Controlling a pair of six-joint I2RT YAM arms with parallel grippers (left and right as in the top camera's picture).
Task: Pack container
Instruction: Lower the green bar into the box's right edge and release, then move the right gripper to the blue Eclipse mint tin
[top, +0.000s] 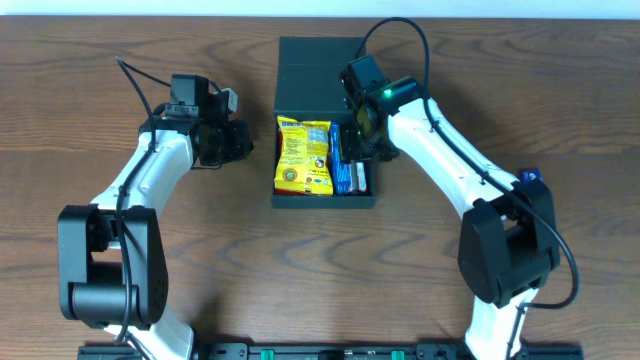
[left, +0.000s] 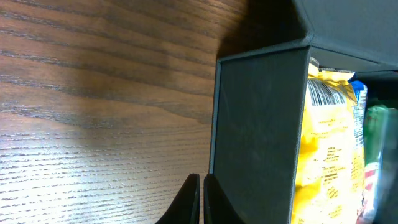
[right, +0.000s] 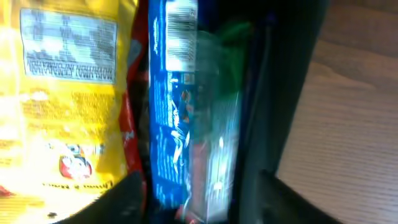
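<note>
The container (top: 325, 201) is a dark teal box at the table's middle, its flap lid (top: 310, 75) folded open at the back. Inside lie a yellow snack packet (top: 303, 155) and, to its right, a blue packet (top: 342, 160). My right gripper (top: 362, 140) hangs over the box's right side. In the right wrist view it (right: 199, 199) is open, straddling the blue packet (right: 168, 118) and a blurred green-silver packet (right: 217, 137) by the container's wall (right: 273, 93). My left gripper (left: 202, 186) is shut and empty, just outside the container's left wall (left: 258, 137).
The wooden table (top: 60, 196) lies bare to the left and in front of the box. A small blue object (top: 531, 176) shows beside the right arm's elbow. Both arm bases stand at the near edge.
</note>
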